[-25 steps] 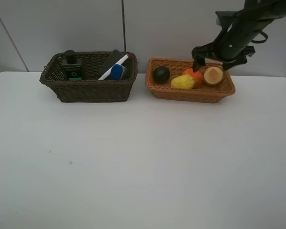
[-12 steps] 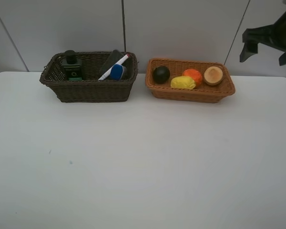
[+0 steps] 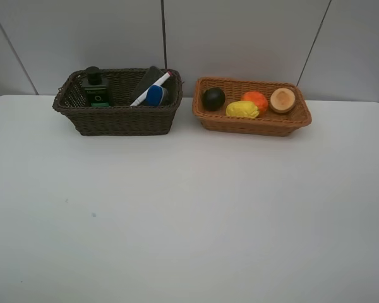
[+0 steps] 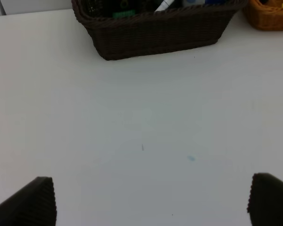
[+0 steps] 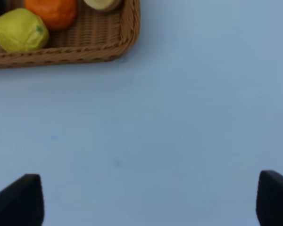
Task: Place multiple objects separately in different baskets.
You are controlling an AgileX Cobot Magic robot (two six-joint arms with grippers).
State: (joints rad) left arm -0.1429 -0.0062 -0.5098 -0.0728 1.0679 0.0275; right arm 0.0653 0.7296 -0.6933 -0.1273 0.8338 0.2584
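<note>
sitting filled, dark basket [image 3: 117, 113] and tan basket [image 3: 252, 120] share the bench [image 3: 189, 214]; left gripper [image 4: 151, 202] and right gripper [image 5: 151, 197] fingers apart, empty.

Dark brown woven basket [image 3: 117, 104] beside an orange-tan one [image 3: 252, 120]; yellow lemon [image 3: 242, 109], bright orange [image 3: 256, 99], near-black mangosteen [image 3: 213, 98], white table [image 3: 189, 214].
</note>
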